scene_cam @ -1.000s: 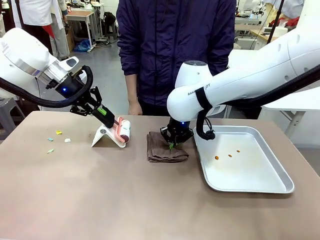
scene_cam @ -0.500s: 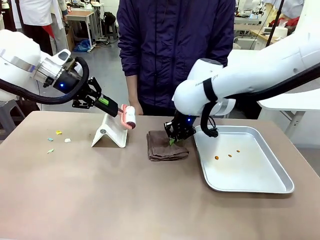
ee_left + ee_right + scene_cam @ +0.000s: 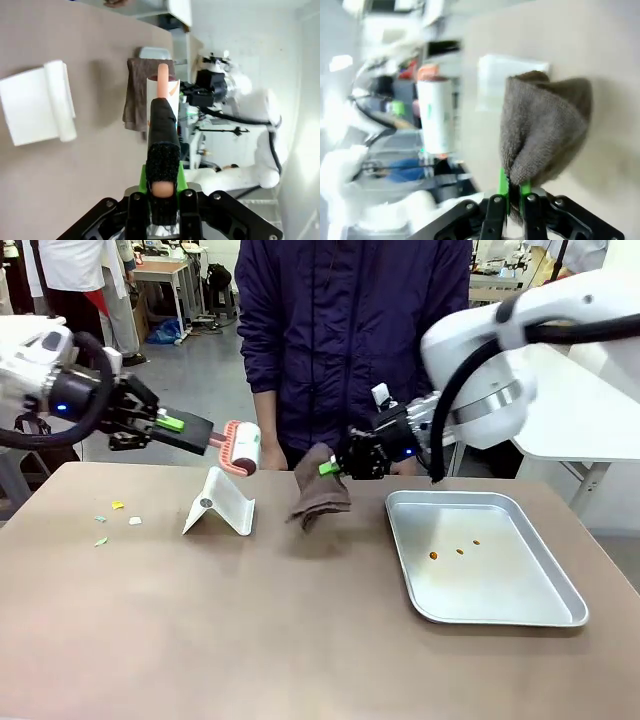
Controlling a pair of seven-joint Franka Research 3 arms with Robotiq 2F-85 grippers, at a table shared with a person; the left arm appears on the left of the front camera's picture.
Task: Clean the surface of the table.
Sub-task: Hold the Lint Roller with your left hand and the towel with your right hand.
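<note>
The taupe-brown table (image 3: 250, 630) carries a few small coloured scraps (image 3: 117, 512) at its far left. My left gripper (image 3: 172, 424) is shut on the black handle of a lint roller (image 3: 243, 446), held level above the table's back edge; the left wrist view shows the lint roller (image 3: 161, 107) running straight out from the gripper (image 3: 161, 196). My right gripper (image 3: 330, 468) is shut on a brown cloth (image 3: 318, 498) that hangs in the air over the table's middle. In the right wrist view the cloth (image 3: 545, 127) bunches from the gripper (image 3: 514, 192).
A white folded stand (image 3: 221, 505) sits on the table below the roller. A silver tray (image 3: 545, 590) with a few orange crumbs (image 3: 459, 550) lies at the right. A person in a dark jacket (image 3: 350, 340) stands at the far edge.
My left arm drew back left and raised the roller off the white stand. The right arm lifted the cloth off the table and swung upward.
</note>
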